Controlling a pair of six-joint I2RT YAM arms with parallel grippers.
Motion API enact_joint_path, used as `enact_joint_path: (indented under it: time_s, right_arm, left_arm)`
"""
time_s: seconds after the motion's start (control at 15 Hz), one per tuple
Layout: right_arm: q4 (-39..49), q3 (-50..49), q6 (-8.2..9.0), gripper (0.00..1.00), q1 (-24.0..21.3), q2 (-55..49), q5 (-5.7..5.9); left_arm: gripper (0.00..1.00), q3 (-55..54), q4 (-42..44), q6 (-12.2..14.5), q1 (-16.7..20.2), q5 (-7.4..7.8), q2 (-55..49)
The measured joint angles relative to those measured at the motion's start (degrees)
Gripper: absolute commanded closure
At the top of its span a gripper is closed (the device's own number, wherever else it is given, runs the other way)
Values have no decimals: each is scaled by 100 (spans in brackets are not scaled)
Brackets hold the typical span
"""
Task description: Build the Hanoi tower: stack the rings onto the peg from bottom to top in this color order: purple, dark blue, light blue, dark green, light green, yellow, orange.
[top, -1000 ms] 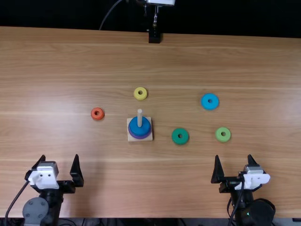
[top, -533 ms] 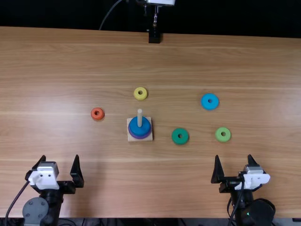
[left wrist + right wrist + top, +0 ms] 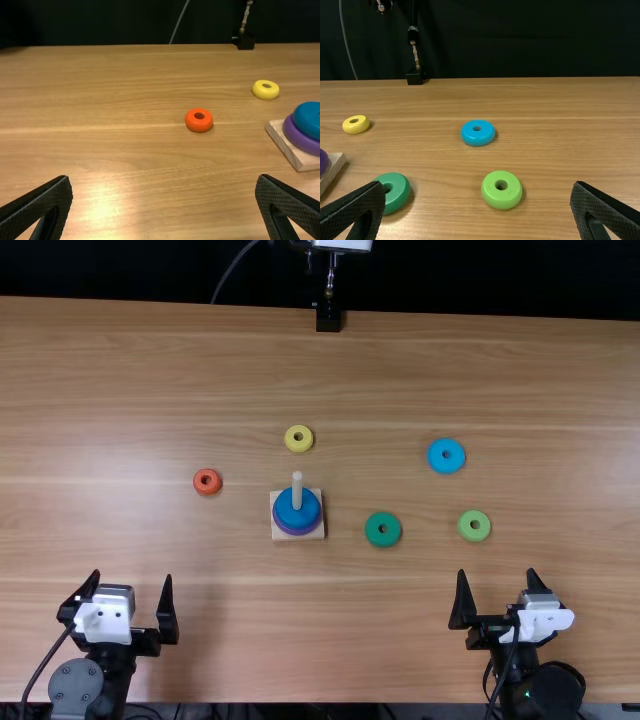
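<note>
My left gripper [image 3: 133, 585] is at the near left of the table, open and holding nothing; its fingers frame bare wood in its wrist view [image 3: 164, 182]. My right gripper [image 3: 496, 585], near right, stands open as well, also in its wrist view [image 3: 475, 187]. On the peg [image 3: 297, 491] of the square wooden base [image 3: 313, 536] lie the purple ring [image 3: 294, 531] and, over it, the dark blue ring [image 3: 310, 507]. Loose rings lie flat: orange [image 3: 200, 488], yellow [image 3: 290, 444], light blue [image 3: 445, 468], dark green [image 3: 372, 530] and light green [image 3: 474, 536].
A black clamp mount [image 3: 328, 318] stands at the table's far edge with a cable beside it. Bare wood of the table [image 3: 330, 620] stretches between the two arms and around the rings.
The left gripper has turned slightly. The right arm, the rings and the base have kept their places.
</note>
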Motion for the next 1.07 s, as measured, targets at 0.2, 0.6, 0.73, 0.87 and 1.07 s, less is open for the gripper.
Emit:
enact_joint_path:
  time_s: [0.2,0.6,0.73,0.87,1.07]
  right_arm:
    - [2,0,2,0,0,0,2]
    - [2,-2,4,0,0,0,2]
    - [0,0,0,0,-2,0,2]
    - [2,-2,0,0,-2,0,2]
    - [2,-2,0,0,0,0,0]
  left_arm:
    - [0,4,-26,168,0,11,-2]
    - [0,15,-68,240,-2,15,-2]
    - [0,15,-72,243,0,17,-2]
    - [0,15,-72,247,0,20,0]
    - [0,15,-74,245,0,17,0]
